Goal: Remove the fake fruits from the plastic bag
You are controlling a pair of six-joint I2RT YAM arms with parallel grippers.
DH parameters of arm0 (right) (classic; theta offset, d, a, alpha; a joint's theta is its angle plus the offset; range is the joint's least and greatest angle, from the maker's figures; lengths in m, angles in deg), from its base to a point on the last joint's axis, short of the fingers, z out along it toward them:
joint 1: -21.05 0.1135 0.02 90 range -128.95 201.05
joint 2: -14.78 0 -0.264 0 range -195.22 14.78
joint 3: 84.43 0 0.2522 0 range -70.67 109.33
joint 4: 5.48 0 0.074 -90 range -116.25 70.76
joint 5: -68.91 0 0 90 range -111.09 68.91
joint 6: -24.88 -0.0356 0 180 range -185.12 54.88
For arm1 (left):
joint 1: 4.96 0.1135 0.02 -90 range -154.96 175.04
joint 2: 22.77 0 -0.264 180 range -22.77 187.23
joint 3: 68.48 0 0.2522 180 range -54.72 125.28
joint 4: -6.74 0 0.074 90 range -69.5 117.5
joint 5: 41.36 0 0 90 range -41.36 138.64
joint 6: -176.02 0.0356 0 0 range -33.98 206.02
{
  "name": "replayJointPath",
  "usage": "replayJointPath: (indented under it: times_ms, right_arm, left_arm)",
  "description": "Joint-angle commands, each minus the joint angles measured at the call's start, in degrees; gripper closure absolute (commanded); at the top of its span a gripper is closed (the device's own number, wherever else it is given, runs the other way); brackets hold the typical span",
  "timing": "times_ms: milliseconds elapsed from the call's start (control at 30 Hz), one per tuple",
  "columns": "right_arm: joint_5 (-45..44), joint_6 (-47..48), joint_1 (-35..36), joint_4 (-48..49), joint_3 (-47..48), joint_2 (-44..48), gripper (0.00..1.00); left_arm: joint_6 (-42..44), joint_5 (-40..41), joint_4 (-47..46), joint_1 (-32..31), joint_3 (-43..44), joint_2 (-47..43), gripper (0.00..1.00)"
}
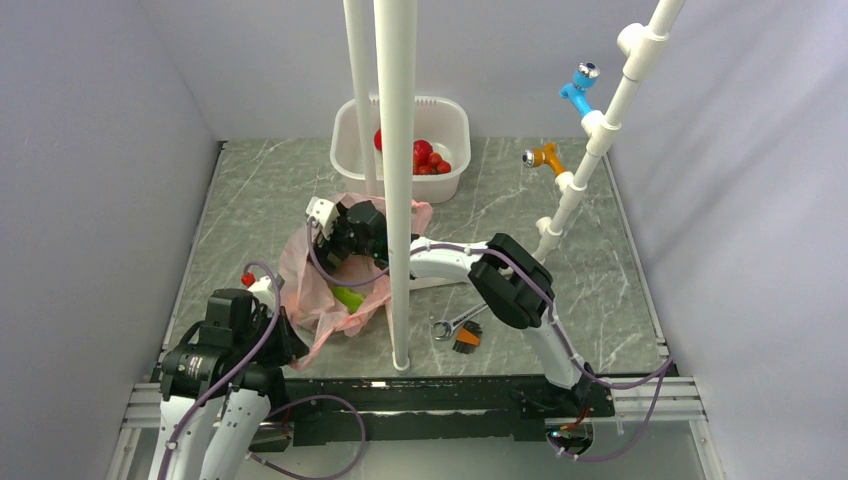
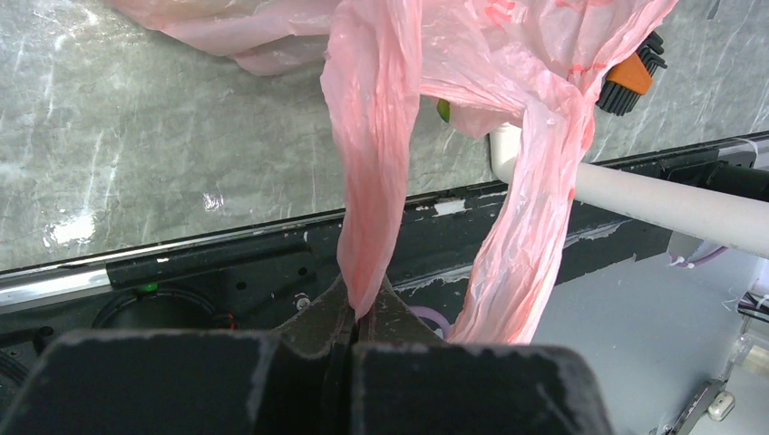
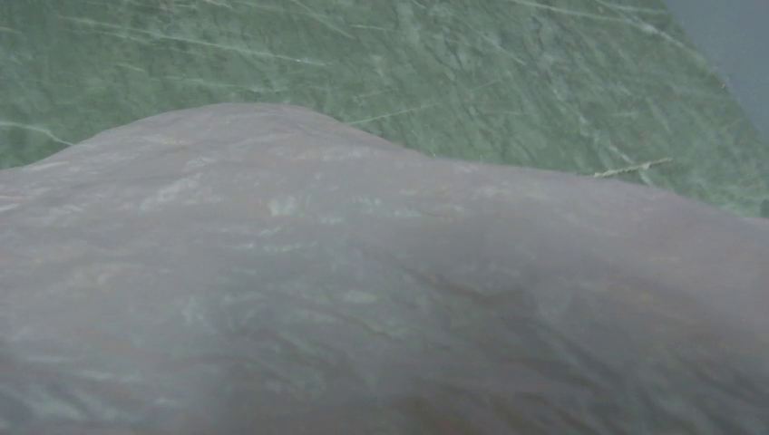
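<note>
- Pink plastic bag (image 2: 372,136): our left fingers (image 2: 319,322) pinch its handle, pressed together.
- Green fake fruit (image 1: 347,297) lies in the bag, right of those fingers.
- Right fingers (image 1: 345,232) sit at the bag's mouth; whether they are spread or closed, we cannot tell.

Grey-green marbled desk (image 1: 260,200), evenly lit. Plain pale walls (image 1: 90,150) enclose it at 9, 12 and 3 o'clock.
</note>
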State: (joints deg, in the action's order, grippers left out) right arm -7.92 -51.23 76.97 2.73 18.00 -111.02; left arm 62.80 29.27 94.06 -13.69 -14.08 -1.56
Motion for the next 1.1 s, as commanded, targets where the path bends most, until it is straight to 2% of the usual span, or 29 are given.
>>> replayJointPath:
  times_ms: [0, 67, 167, 233, 333, 433, 533, 600, 833, 1000, 1067]
  right_arm:
    - [2.6, 6.1, 0.1, -6.2, 1.9, -3.5, 0.0]
    - [3.4, 5.8, 0.1, -8.8, 3.7, -4.9, 0.01]
    - [-0.5, 5.3, 0.0, -9.3, 2.7, -5.4, 0.01]
    - [-4.0, 5.2, 0.1, -7.3, -1.6, -3.7, 0.01]
    - [-8.2, 4.4, 0.1, -7.0, -8.8, 0.9, 0.08]
    - [-5.5, 1.3, 0.4, -8.3, -20.7, 10.7, 0.16]
    - [-0.6, -6.3, 1.2, 0.0, -35.4, 25.0, 0.16]
    - [0.4, -8.7, 1.4, 2.1, -38.3, 29.0, 0.14]
    - [-0.7, -7.3, 1.4, 0.0, -31.3, 29.1, 0.11]
    - [-0.4, -6.4, 1.3, -0.8, -24.0, 24.7, 0.09]
    - [-1.9, -8.9, 1.1, -0.8, -20.4, 21.7, 0.06]
  left_arm:
    - [0.2, 0.2, -0.6, -0.2, 1.9, 0.5, 1.0]
    - [0.1, 0.0, -0.9, -0.2, 1.9, 0.6, 1.0]
    - [0.1, 0.1, -0.8, -0.2, 2.3, 0.9, 1.0]
    - [0.2, 1.0, -0.3, -0.2, 3.0, 0.9, 1.0]
    - [-0.3, 5.3, 1.1, -0.2, 5.2, 0.4, 1.0]
    - [-1.8, 9.7, 1.0, -0.2, 8.0, -1.2, 1.0]
    - [-2.8, 11.4, -1.0, -0.2, 9.7, -2.9, 1.0]
    - [-3.3, 11.4, -2.5, -0.2, 9.5, -4.0, 1.0]
    - [-1.3, 3.8, -2.0, -0.2, 5.2, -1.8, 1.0]
    - [-0.4, 4.9, 1.4, -0.2, 3.7, -1.1, 1.0]
    - [-0.4, 4.3, 1.8, -0.2, 4.3, -0.9, 1.0]
